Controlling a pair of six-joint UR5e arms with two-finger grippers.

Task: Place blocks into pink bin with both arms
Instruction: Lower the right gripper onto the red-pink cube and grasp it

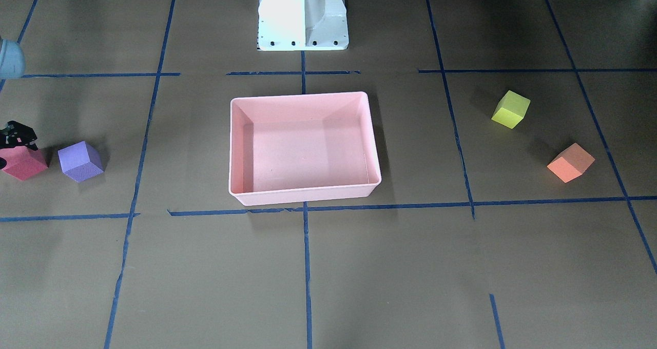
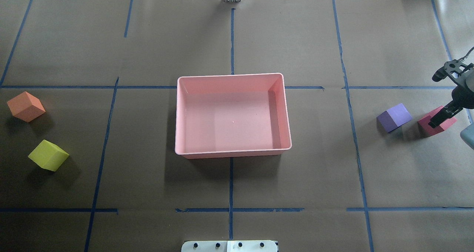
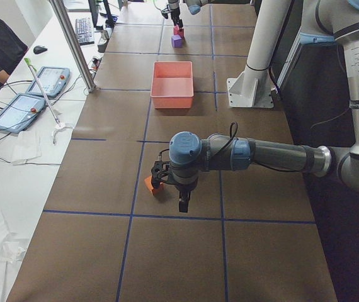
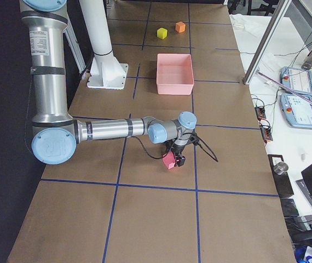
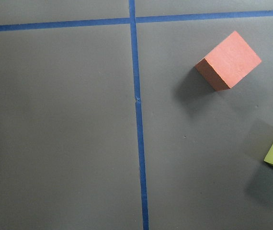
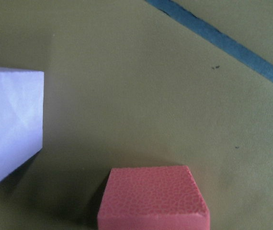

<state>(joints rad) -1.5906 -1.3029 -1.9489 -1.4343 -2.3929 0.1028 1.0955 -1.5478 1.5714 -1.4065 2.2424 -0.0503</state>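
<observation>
The pink bin (image 2: 232, 152) stands empty at the table's middle. The red block (image 2: 448, 125) and the purple block (image 2: 394, 117) lie near the robot's right end of the table. My right gripper (image 2: 439, 119) is low at the red block, one finger (image 2: 442, 115) across its near side. The gripper is open and does not grip. The right wrist view shows the red block (image 6: 153, 199) close below and the purple block (image 6: 9, 124). The orange block (image 2: 26, 106) and the yellow-green block (image 2: 48, 155) lie at the left end. My left gripper (image 3: 184, 202) hovers above the table beside the orange block (image 3: 148, 184); it is open.
The white pedestal (image 1: 303, 15) stands behind the bin on the robot's side. Blue tape lines cross the brown table. An operator and tablets (image 3: 16, 110) are at a side table beyond the far edge.
</observation>
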